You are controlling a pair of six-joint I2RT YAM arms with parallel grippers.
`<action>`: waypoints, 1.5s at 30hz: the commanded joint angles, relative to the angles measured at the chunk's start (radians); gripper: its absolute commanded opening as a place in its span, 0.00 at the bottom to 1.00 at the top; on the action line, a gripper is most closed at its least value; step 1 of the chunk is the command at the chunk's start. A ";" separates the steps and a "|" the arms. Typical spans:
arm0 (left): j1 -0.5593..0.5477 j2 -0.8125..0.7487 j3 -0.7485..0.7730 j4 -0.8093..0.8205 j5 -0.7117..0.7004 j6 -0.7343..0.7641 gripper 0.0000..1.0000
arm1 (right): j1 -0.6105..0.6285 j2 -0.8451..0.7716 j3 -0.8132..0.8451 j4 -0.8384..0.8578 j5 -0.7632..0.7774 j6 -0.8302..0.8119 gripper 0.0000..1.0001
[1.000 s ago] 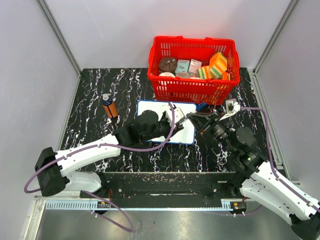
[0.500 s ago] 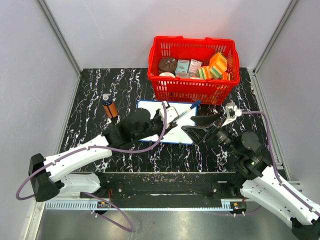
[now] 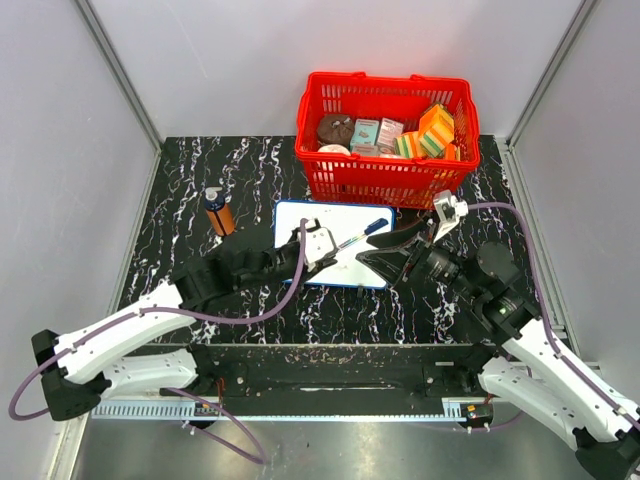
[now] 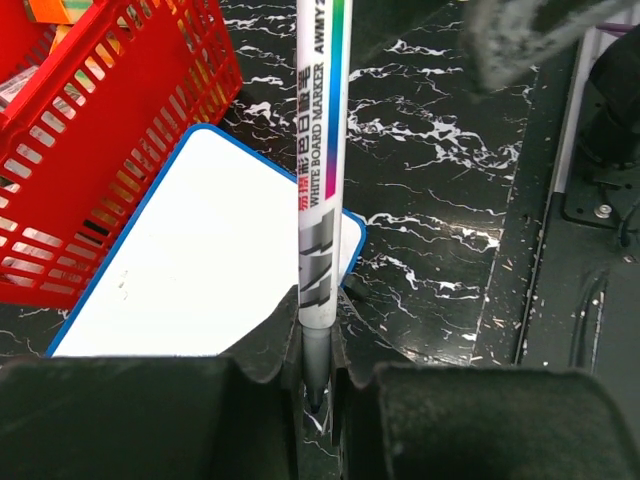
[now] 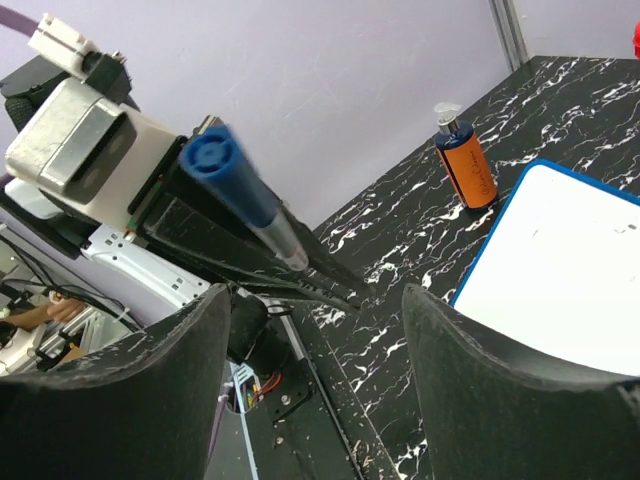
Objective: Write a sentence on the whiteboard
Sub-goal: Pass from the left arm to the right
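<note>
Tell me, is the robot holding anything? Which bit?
The left gripper pinches the marker by its grey bottom end; the right gripper holds nothing.

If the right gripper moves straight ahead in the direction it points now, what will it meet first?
Probably the marker: its blue capped end faces the open right gripper in the wrist view. The left gripper holds it. Depth is unclear, so the line may pass just under it.

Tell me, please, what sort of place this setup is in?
Probably a robotics lab test cell: the left arm and right arm are mounted at the edge of a black marbled table, plain panel walls enclose it, and a red basket and whiteboard look like staged props.
</note>
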 commanded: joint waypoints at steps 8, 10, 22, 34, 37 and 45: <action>0.000 -0.051 0.041 -0.040 0.113 0.007 0.00 | -0.019 0.049 0.010 0.257 -0.179 0.120 0.69; 0.000 -0.043 0.046 -0.041 0.116 0.002 0.00 | -0.019 0.060 0.005 0.280 -0.180 0.134 0.63; 0.000 -0.025 0.049 -0.040 0.135 0.001 0.00 | -0.019 0.118 -0.012 0.367 -0.204 0.189 0.42; 0.000 -0.028 0.046 -0.042 0.130 0.002 0.00 | -0.020 0.098 -0.033 0.361 -0.202 0.189 0.00; 0.000 -0.026 0.046 -0.042 0.133 -0.002 0.00 | -0.019 0.100 -0.028 0.338 -0.203 0.175 0.00; 0.003 -0.075 -0.014 0.018 0.044 -0.100 0.91 | -0.019 0.051 -0.028 0.219 -0.126 0.090 0.00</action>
